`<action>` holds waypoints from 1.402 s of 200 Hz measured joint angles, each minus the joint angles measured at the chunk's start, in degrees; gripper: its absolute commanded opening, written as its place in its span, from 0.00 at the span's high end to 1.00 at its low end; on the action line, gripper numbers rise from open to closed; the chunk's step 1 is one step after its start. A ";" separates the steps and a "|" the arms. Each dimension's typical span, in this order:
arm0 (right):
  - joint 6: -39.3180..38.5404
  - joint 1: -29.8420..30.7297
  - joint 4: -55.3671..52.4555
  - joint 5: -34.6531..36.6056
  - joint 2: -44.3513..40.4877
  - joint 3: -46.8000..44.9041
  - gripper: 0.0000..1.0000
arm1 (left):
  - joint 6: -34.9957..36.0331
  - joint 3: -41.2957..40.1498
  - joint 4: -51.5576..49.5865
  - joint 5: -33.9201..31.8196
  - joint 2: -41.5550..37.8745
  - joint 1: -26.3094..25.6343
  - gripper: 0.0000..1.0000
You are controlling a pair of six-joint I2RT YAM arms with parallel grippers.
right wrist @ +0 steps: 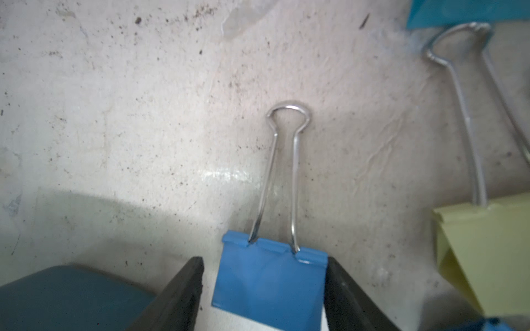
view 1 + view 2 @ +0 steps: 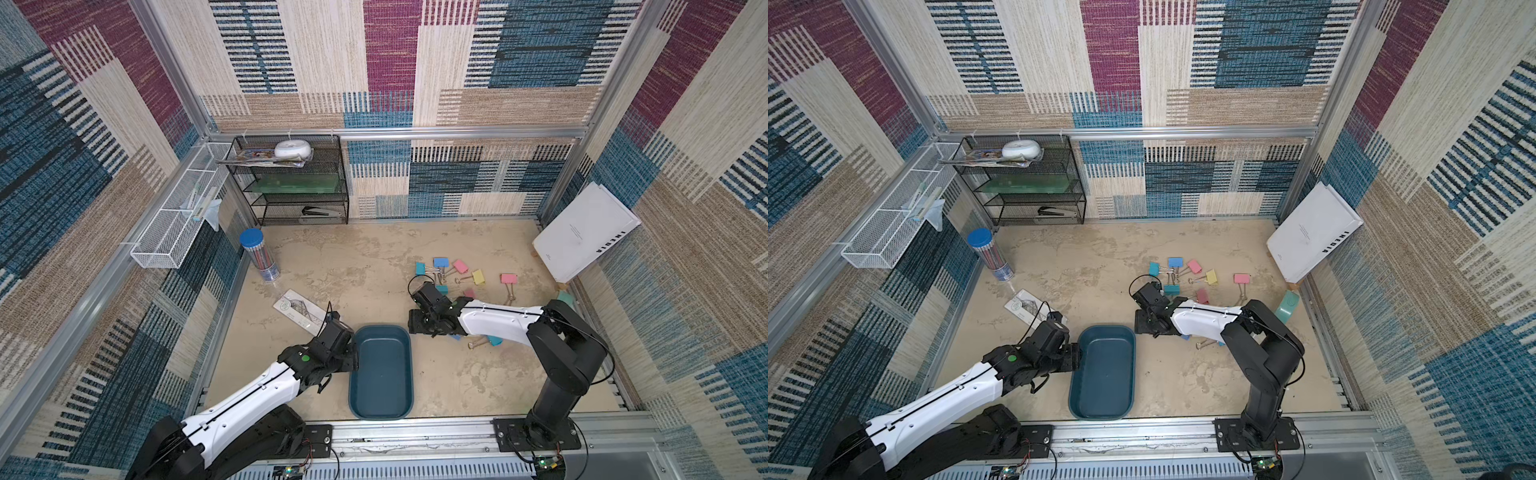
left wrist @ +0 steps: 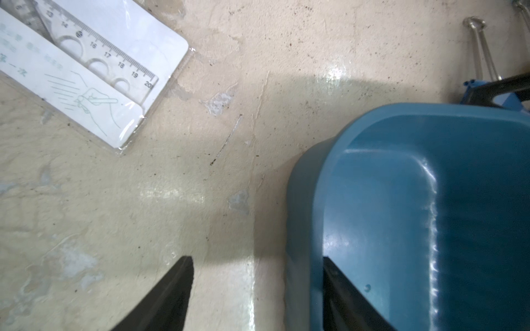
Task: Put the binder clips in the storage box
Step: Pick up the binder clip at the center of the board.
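— Right fingers (image 1: 183,289), status?
— Partly open, one on each side of the blue clip (image 1: 269,283), which lies flat on the bench (image 1: 143,129). One finger touches the edge of the clip body; a thin slit shows at the other. The wire handle points away from the wrist.
— Left fingers (image 3: 169,292)?
— Wide, holding nothing. They straddle the box (image 3: 430,200) at a long wall, one over bare bench, one over the inside edge.
— Box position?
— Front middle of the bench, between the arms, in both top views.
— Edges, room?
— A box corner sits just beside the right fingers. The yellow clip (image 1: 487,252) is near the blue one, not touching it. The ruler pack (image 3: 86,66) lies off the box's far corner with bare bench between. More clips, e.g. the pink clip (image 2: 508,278), lie beyond the right arm, well apart from the box.
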 measured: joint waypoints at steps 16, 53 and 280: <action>-0.28 0.02 0.15 0.94 1.36 1.05 0.39 | 0.09 -0.22 -0.02 0.02 0.00 0.13 0.29; -1.16 0.07 0.28 3.08 3.63 3.13 0.44 | 0.35 -0.22 0.02 0.09 -0.22 0.37 0.29; -4.13 14.16 -16.41 4.35 -12.55 7.93 0.60 | 0.96 -0.50 0.07 0.33 -0.85 0.87 0.29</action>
